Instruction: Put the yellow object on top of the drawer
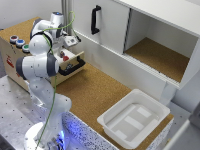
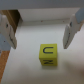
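In the wrist view the small bright yellow cube (image 2: 47,55), marked with a dark letter on its top face, rests on a pale surface between the two light-coloured fingers (image 2: 70,31), touching neither; the jaws stand wide open. In the exterior view the white arm reaches over the open light plywood drawer (image 1: 70,61) with its black bar handle.

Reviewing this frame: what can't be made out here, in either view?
- Yellow object: not visible in the exterior view; the arm blocks the open drawer there.
- Gripper: the exterior view hides it behind the arm; the wrist view shows its fingers apart, cut off at the edges.
- Mark on the yellow object: the wrist view is too blurred to read it.
- Red piece: too small in the exterior view to tell its shape.
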